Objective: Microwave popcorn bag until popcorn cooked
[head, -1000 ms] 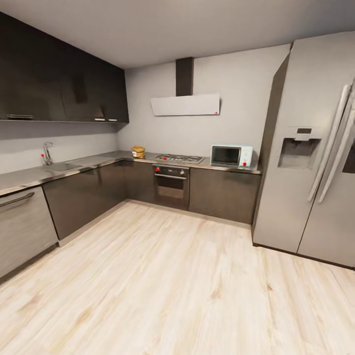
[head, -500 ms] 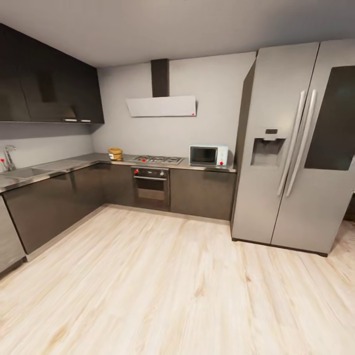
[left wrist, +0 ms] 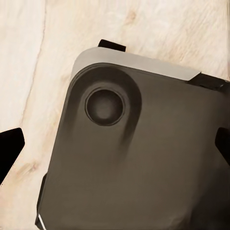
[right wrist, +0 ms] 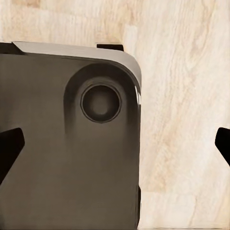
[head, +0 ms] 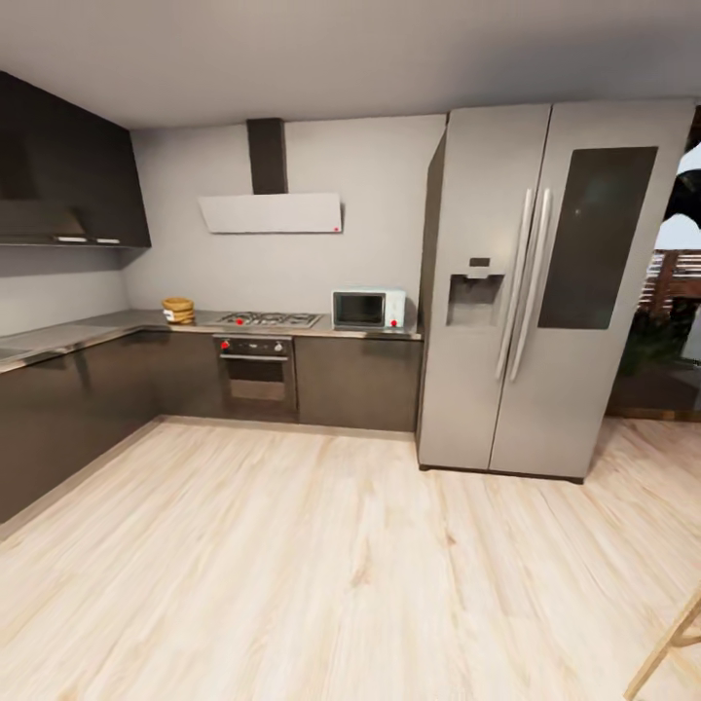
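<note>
Popcorn bag [head: 178,311] sits on the countertop [head: 117,319] at the far corner, left of the hob [head: 265,318]; the microwave [head: 368,309] stands right of it, beside the fridge [head: 545,292]. You are well away: drive across the floor [head: 321,555] first. Both wrist views show widely spread, empty fingertips [left wrist: 10,148] above the robot's base [right wrist: 62,158].

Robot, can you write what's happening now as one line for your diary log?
phase: far across the floor | popcorn bag: on countertop, left of hob | microwave: door shut, beside fridge | both grippers: open, empty
</note>
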Tool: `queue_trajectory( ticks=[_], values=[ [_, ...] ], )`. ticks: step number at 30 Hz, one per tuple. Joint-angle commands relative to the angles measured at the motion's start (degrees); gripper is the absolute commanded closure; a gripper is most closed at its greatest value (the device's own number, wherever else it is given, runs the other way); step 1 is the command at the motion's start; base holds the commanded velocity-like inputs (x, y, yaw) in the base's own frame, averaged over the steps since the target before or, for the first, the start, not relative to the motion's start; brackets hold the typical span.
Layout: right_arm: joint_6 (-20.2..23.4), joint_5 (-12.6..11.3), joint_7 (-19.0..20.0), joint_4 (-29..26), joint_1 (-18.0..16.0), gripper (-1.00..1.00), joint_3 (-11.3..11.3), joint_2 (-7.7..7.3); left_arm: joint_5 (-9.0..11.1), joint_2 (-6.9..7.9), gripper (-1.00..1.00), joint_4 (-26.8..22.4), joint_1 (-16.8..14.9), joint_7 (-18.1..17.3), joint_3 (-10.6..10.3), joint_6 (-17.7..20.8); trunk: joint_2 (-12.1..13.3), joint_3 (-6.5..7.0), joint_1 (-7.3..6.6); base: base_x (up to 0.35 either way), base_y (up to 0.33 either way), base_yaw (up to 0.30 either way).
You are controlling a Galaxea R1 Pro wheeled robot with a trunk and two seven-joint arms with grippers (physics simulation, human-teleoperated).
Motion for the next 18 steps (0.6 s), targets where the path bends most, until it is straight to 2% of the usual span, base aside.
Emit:
queue_trajectory(
  ticks=[1,8,11,15,18],
  values=[
    [-0.1,-0.5,0.0,0.1,0.0,-1.0,0.6,-0.02,0.4,-0.02,-1.0,0.0,0.0,0.3,-0.5,0.0,0.0,-0.04,0.0,0.0,0.0,-0.289],
    [0.0,-0.5,0.2,0.1,0.0,-1.0,0.8,0.01,0.4,0.0,-1.0,0.1,0.0,0.3,-0.5,0.0,0.0,-0.09,0.0,0.0,0.0,-0.272],
    [-0.1,-0.1,0.1,0.1,0.0,-1.0,1.0,0.04,0.4,0.05,-1.0,0.2,0.0,0.3,-0.6,0.1,0.0,-0.1,0.0,0.087,0.0,-0.058],
    [0.0,2.5,-0.5,0.0,0.0,-1.0,1.9,0.43,0.4,0.09,-1.0,0.4,0.0,0.1,-0.7,0.9,0.0,-0.11,0.0,0.279,0.0,-0.009],
    [0.1,2.9,0.0,0.0,0.0,-1.0,2.0,0.55,0.4,0.09,-1.0,0.4,0.0,0.1,-0.7,1.0,0.0,-0.11,0.0,0.317,0.042,-0.001]
  ],
)
